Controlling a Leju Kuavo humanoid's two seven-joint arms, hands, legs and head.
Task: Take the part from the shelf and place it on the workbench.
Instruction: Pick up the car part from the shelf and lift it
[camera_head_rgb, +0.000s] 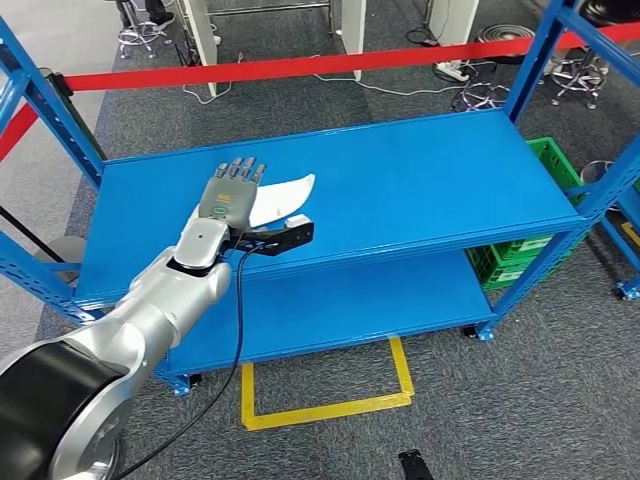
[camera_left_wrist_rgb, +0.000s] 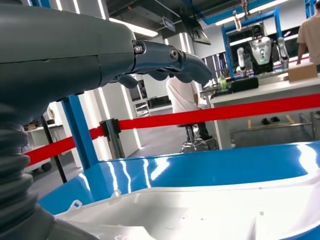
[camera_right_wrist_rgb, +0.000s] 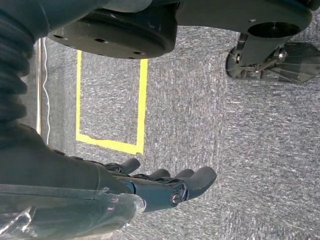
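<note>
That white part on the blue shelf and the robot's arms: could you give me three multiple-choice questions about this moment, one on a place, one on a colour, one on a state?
1. Where does the white part lie?
A. on the shelf's top deck
B. on the lower deck
C. on the floor

2. What colour is the barrier tape behind the blue shelf?
A. yellow
B. red
C. green

3. What is the right hand doing?
A. gripping the white part
B. pressing on the shelf
C. hanging over the grey carpet, holding nothing

Answers:
1 A: the head view shows it on the top deck, under the left hand.
2 B: the band runs red across the frame.
3 C: the right wrist view shows its fingers extended above the carpet, with nothing in them.
</note>
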